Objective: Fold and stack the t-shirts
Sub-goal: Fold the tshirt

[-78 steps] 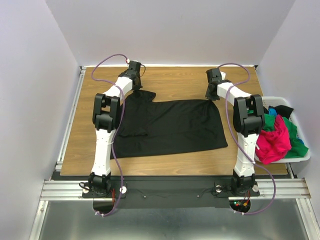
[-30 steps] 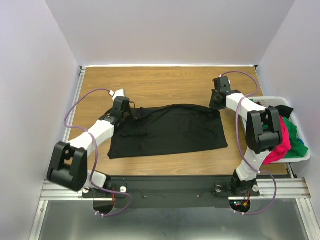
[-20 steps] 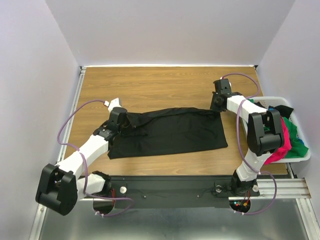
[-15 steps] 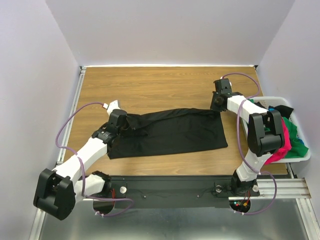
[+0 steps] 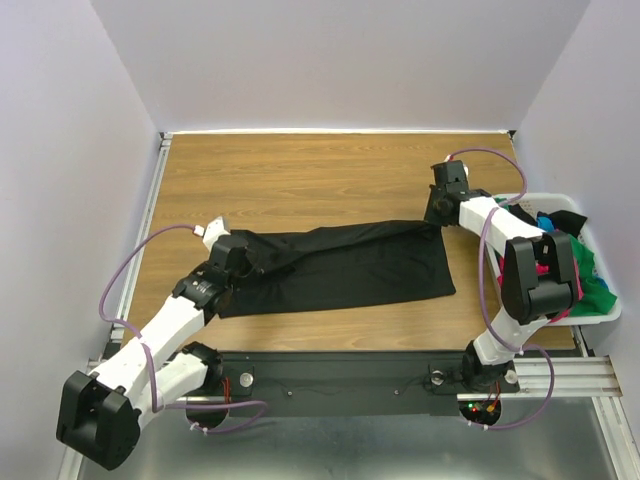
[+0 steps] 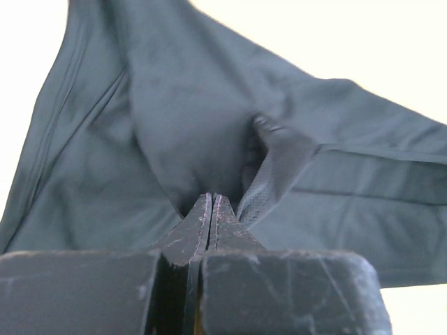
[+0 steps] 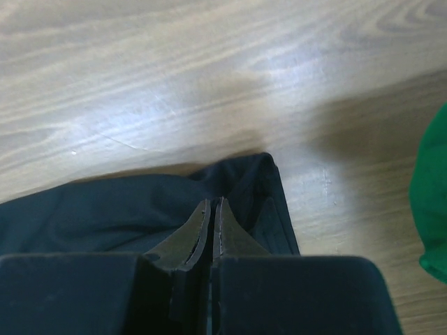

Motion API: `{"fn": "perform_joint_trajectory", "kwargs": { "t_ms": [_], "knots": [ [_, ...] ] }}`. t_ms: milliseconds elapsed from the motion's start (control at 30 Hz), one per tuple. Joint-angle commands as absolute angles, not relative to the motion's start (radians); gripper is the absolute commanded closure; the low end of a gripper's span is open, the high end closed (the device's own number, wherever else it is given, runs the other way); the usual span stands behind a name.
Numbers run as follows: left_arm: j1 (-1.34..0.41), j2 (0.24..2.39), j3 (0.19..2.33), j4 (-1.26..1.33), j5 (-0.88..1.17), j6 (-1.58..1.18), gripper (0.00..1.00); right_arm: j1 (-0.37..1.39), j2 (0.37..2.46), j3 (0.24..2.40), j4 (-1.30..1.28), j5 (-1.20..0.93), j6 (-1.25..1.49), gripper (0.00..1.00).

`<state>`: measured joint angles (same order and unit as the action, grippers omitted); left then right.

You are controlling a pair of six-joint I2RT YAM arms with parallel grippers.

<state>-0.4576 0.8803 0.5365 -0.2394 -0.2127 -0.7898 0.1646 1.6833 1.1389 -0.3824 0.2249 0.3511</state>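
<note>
Clamped tip to tip at the left gripper (image 6: 211,204), with a pinch of the black t-shirt (image 6: 174,132) caught between and the cloth fanning away toward 12 o'clock in taut folds. Likewise pressed together at the right gripper (image 7: 212,207), biting the shirt just inside its hemmed corner, above the bare wood of the table (image 7: 174,63).

From above: held by the left gripper (image 5: 243,251) at the shirt's 9 o'clock end, and by the right gripper (image 5: 437,217) at its 2 o'clock corner. Drawn into a rumpled ridge between the two along the far edge of the black t-shirt (image 5: 350,270); spread flat on the table (image 5: 300,170) toward 6 o'clock, around the board's middle.

Off the table's 3 o'clock edge, a white basket (image 5: 606,314) with a green shirt (image 5: 598,288) and other coloured cloth heaped inside, partly hidden behind the right arm's elbow.
</note>
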Motion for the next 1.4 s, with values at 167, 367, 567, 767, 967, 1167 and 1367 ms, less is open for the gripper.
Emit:
{"fn": "perform_joint_trajectory", "kwargs": {
  "t_ms": [167, 367, 567, 767, 967, 1167, 1367],
  "knots": [
    [-0.466, 0.841, 0.448, -0.275, -0.219, -0.861, 1.0, 0.164, 1.64, 1.08, -0.359, 0.268, 0.376, 1.0],
    [-0.468, 0.841, 0.422, -0.279, -0.154, -0.882, 0.92, 0.164, 1.64, 1.051, -0.36, 0.291, 0.394, 0.87],
    [-0.483, 0.721, 0.416, -0.366, -0.092, -0.933, 0.35, 0.164, 1.548, 0.993, -0.365, 0.336, 0.408, 0.24],
    [-0.486, 0.595, 0.481, -0.425, -0.09, -0.942, 0.01, 0.163, 1.441, 1.017, -0.374, 0.263, 0.379, 0.0],
    [-0.486, 0.725, 0.573, -0.348, -0.107, -0.885, 0.01, 0.173, 1.488, 1.057, -0.35, -0.089, 0.299, 0.0],
    [-0.486, 1.004, 0.666, -0.19, -0.121, -0.833, 0.01, 0.238, 1.615, 1.104, -0.342, -0.125, 0.31, 0.0],
    [-0.48, 1.248, 0.715, -0.135, -0.146, -0.815, 0.01, 0.238, 1.693, 1.085, -0.341, -0.072, 0.327, 0.0]
  ]
}}
